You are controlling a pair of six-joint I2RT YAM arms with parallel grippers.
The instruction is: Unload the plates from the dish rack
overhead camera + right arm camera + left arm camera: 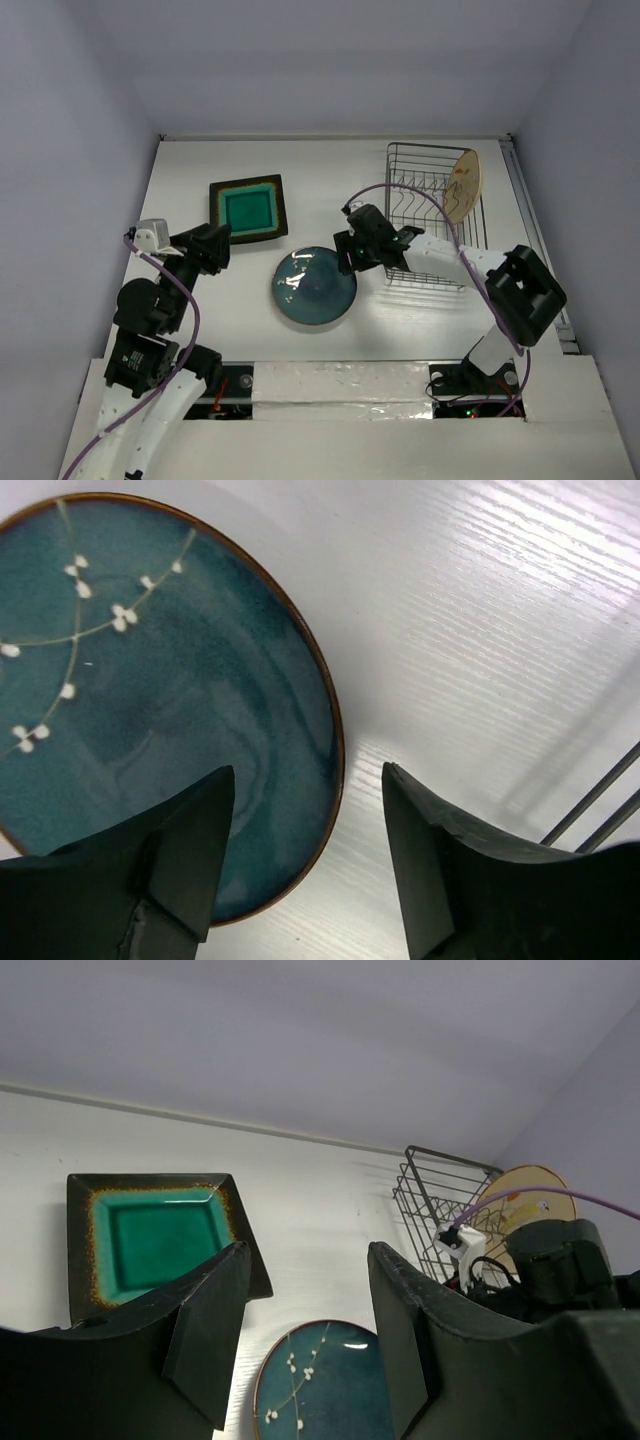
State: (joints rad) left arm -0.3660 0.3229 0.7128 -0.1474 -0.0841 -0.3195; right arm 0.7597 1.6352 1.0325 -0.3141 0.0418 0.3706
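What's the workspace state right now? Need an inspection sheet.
Surface: white table, mostly bare.
Job's things: dish rack at back right holds a tan round plate on edge; teal square plate and round blue plate lie flat on the table.
Clutter: nothing seen.
Grippers: left end effector open, empty; right end effector open, above the blue plate's right rim.
Cables: left purple cable runs along its arm; right purple cable loops across the rack.
Surroundings: pale walls on three sides.
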